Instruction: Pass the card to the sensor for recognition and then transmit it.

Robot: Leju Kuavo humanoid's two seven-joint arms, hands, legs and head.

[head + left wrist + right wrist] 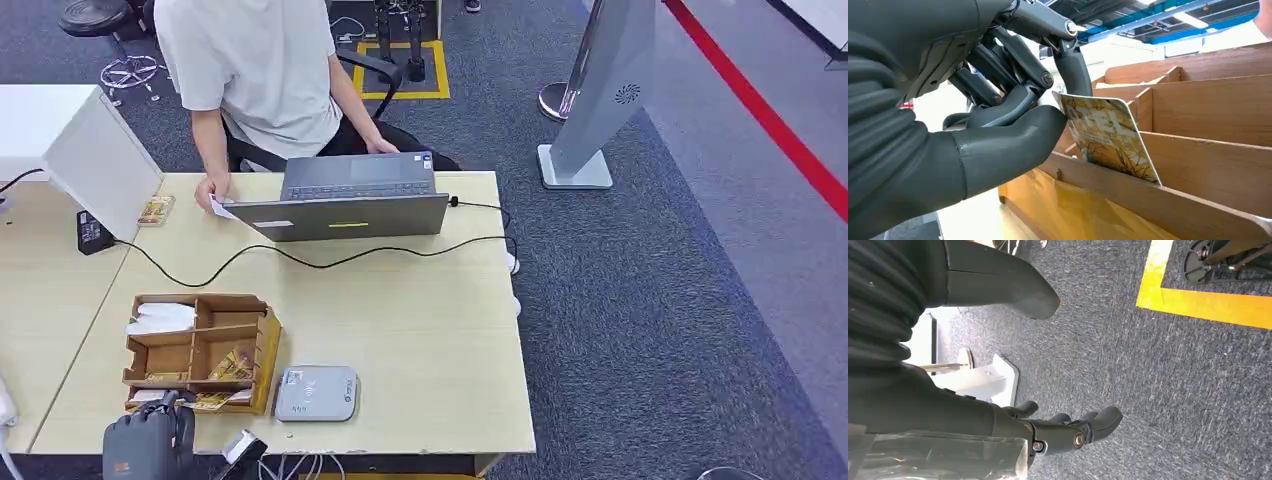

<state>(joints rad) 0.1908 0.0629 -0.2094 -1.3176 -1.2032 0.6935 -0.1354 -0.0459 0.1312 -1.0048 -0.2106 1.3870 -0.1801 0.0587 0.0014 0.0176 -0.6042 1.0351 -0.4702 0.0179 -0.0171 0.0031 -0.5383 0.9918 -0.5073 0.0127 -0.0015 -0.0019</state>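
My left hand (150,437) is at the near edge of the table, against the front of the wooden organizer (200,350). In the left wrist view that hand (998,120) pinches a yellow patterned card (1108,137) between thumb and fingers; the card's lower part still stands inside a front slot of the organizer (1198,200). The grey card sensor (316,393) lies on the table just right of the organizer. My right hand (1063,432) hangs over the carpet, fingers open, holding nothing.
A person in a white shirt (260,70) sits behind a grey laptop (350,200) at the far side, one hand on a white card. A black cable (330,260) crosses the table. A grey kiosk stand (600,90) stands on the carpet to the right.
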